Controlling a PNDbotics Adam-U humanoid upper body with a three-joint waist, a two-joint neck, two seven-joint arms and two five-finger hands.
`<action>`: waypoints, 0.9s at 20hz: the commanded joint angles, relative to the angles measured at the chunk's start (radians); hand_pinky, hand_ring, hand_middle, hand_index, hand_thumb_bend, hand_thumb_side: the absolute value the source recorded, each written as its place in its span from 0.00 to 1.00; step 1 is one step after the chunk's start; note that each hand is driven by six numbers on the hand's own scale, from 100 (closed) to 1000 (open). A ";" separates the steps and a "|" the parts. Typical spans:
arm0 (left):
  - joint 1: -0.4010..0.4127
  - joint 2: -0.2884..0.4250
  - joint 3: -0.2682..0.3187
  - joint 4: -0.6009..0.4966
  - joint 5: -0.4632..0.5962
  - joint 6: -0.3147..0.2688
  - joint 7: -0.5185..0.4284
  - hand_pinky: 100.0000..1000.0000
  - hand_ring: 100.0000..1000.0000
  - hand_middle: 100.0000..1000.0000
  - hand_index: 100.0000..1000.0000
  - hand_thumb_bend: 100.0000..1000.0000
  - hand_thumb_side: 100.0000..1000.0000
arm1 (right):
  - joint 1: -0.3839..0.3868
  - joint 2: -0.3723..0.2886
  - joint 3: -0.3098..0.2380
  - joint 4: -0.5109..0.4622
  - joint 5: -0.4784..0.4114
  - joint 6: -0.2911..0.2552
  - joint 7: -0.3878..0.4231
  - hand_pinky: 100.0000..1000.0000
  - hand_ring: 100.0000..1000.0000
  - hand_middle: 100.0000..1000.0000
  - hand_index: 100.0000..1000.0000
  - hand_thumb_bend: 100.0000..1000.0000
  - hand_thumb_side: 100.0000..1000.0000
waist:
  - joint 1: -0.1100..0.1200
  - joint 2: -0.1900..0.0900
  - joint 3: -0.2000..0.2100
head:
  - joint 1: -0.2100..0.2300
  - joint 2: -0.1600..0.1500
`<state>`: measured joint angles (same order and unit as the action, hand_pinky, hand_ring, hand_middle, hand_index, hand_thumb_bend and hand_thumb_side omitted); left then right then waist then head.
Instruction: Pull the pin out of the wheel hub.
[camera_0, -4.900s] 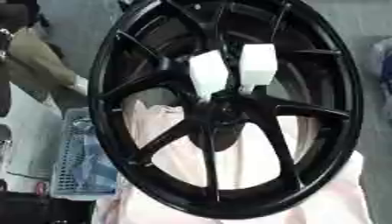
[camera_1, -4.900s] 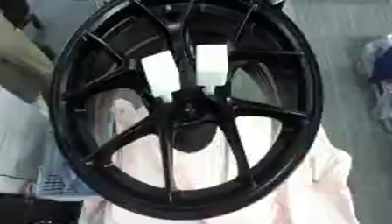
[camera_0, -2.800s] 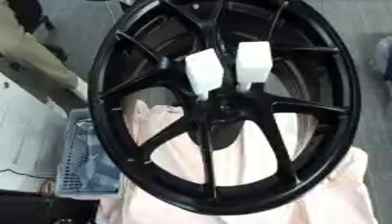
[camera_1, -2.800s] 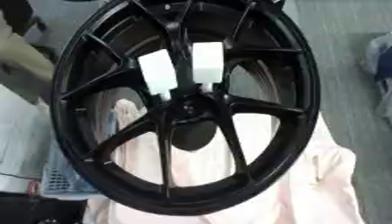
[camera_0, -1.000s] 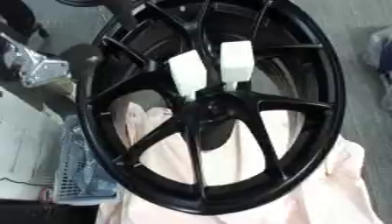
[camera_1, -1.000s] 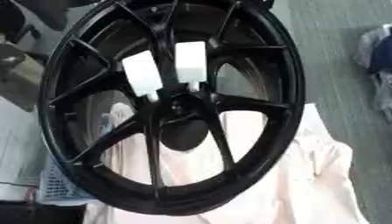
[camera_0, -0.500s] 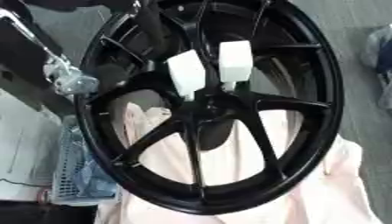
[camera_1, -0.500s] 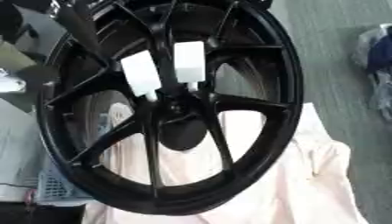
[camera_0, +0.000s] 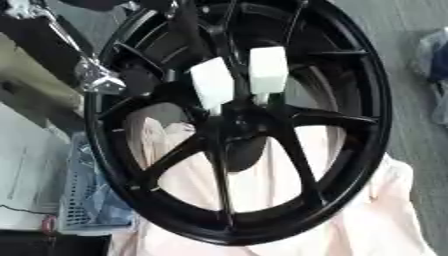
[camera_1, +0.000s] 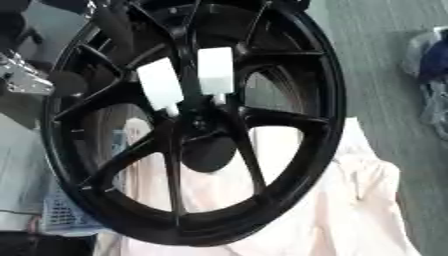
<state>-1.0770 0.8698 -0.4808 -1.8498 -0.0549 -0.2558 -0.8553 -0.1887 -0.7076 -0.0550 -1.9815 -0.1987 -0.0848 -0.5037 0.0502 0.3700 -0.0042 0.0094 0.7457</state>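
A large black wheel hub (camera_0: 350, 150) with thin spokes fills both views, leaning over a pale pink cloth (camera_0: 385, 220). Two white block-shaped pins stick out just above the hub's centre (camera_0: 234, 122): the left pin (camera_0: 212, 85) is tilted, the right pin (camera_0: 268, 70) stands straighter. My left arm comes in from the upper left, with a silver joint (camera_0: 96, 81) at the wheel's left rim. My left hand (camera_0: 138, 82) is in plain view at the wheel's left rim, left of the pins and apart from them. My right hand is out of sight.
A grey mesh basket (camera_0: 83, 200) holding blue things stands at the lower left beside a white surface (camera_0: 22, 165). A blue and white bundle (camera_0: 435, 55) lies on the grey floor at the right edge.
My left arm has come in from the upper left to the wheel's left rim. The whole picture has shifted a little. Both white pins stay in the hub.
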 joint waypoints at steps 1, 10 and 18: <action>-0.026 -0.001 0.000 0.021 -0.010 -0.031 -0.022 0.82 0.75 0.70 0.81 0.17 0.00 | -0.014 -0.015 -0.004 -0.018 -0.013 -0.003 0.005 0.70 0.72 0.69 0.75 0.00 0.53 | -0.001 -0.014 -0.005 | 0.007 -0.008; -0.038 -0.026 -0.026 0.068 -0.024 -0.049 -0.051 0.83 0.76 0.75 0.82 0.21 0.02 | -0.029 -0.010 -0.002 -0.018 -0.021 -0.009 0.005 0.70 0.72 0.69 0.75 0.00 0.54 | 0.012 0.002 -0.021 | 0.018 -0.013; -0.052 -0.049 -0.051 0.115 -0.065 -0.073 -0.052 0.84 0.77 0.76 0.82 0.26 0.01 | -0.045 -0.004 0.001 -0.018 -0.030 -0.016 0.002 0.69 0.71 0.69 0.75 0.00 0.55 | 0.025 0.015 -0.032 | 0.033 -0.019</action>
<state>-1.1101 0.8098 -0.5378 -1.7373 -0.1120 -0.2624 -0.8490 -0.2231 -0.6941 -0.0488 -1.9815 -0.2240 -0.0958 -0.5023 0.0790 0.4029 -0.0363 0.0374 0.7403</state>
